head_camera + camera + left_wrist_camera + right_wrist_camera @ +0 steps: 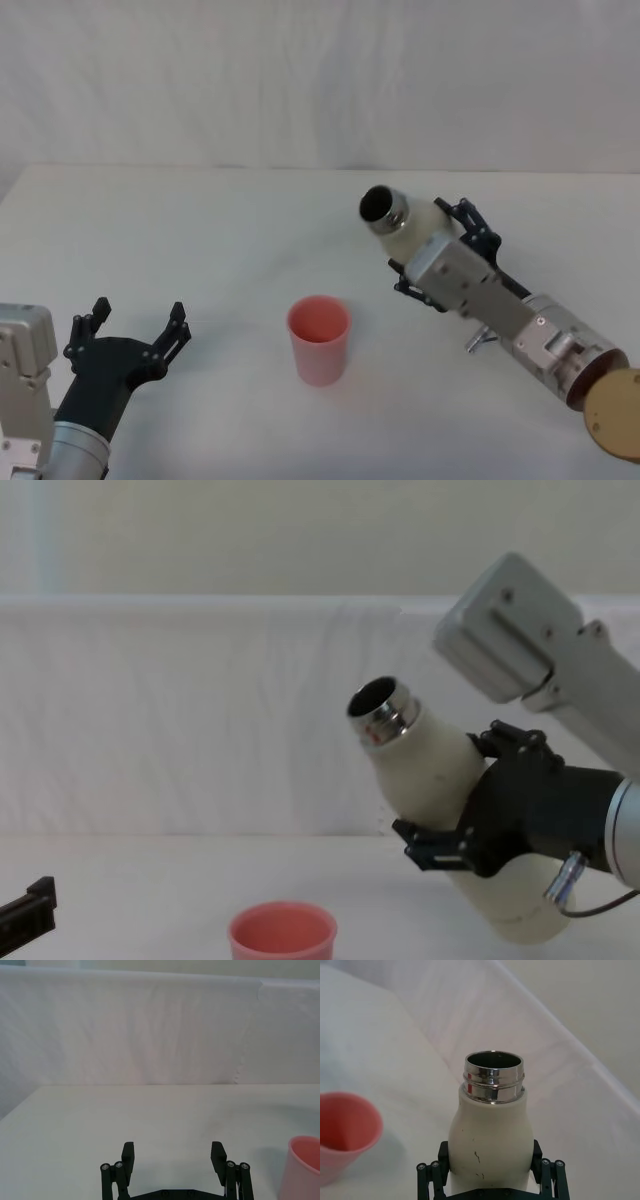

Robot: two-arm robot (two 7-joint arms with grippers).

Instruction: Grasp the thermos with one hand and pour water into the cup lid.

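Thermos (430, 765) picked up and pinched in the right gripper (440, 255), tipped with its open neck toward the pink cup lid (319, 338) but not over it yet, no water poured, left gripper (135, 335) spread wide and resting nearby.

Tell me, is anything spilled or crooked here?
Nothing looks spilled. The thermos is tilted, its open steel neck leaning toward the cup lid, but the right gripper holds it that way for pouring. No water shows yet. The cup lid stands upright on the table. The left gripper rests open, aside.
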